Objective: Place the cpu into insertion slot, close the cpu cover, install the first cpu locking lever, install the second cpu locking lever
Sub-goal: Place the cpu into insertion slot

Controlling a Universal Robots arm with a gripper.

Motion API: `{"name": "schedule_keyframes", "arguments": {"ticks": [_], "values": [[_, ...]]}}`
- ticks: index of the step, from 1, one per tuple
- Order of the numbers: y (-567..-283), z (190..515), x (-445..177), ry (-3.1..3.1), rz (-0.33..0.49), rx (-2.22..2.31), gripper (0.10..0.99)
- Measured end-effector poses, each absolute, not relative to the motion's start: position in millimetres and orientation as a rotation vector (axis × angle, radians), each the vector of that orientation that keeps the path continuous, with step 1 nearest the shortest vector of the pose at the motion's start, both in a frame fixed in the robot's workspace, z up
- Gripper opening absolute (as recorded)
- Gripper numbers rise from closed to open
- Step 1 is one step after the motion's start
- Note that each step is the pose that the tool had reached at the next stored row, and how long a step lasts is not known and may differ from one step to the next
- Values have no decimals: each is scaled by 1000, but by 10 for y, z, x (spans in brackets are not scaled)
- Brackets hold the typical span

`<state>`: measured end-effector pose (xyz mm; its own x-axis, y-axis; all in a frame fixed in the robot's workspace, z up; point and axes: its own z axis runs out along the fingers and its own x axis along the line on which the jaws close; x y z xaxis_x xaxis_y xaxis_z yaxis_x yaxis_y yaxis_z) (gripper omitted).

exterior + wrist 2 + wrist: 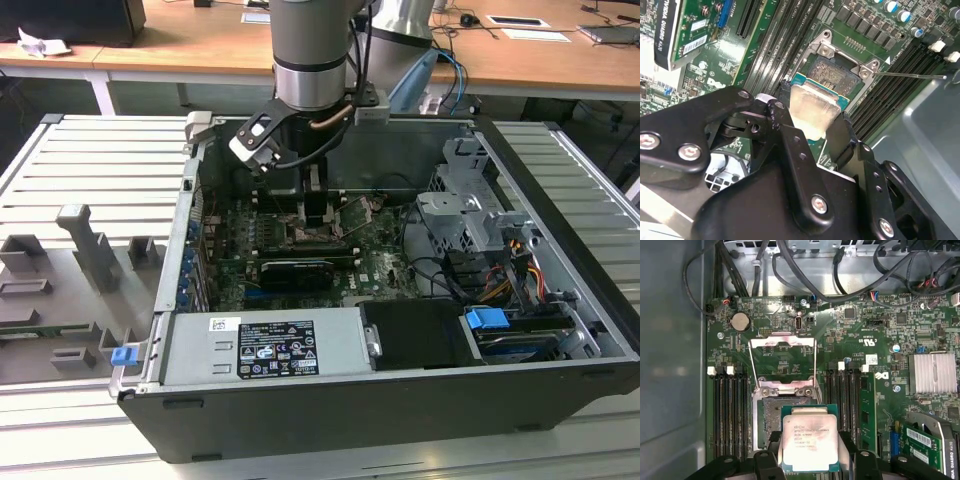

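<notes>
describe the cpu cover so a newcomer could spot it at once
On the green motherboard, find the square insertion slot between the long black memory slots. The cpu cover is swung open at its edge: a thin silvery frame with a window, unlike the solid cpu.

Black gripper point(810, 460) clasping flat square silver-tan cpu point(809, 440), partly over dark square insertion slot point(771, 416), thin silvery cpu cover point(782, 341) frame hinged open, green motherboard point(875, 320) around
</notes>
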<state>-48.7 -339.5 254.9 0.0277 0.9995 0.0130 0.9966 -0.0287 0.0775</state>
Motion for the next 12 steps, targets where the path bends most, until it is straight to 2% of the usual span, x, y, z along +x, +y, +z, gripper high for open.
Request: {"name": "schedule_keyframes", "arguments": {"ticks": [12], "values": [[-3379, 2515, -494, 2156, 98, 2218, 529]]}}
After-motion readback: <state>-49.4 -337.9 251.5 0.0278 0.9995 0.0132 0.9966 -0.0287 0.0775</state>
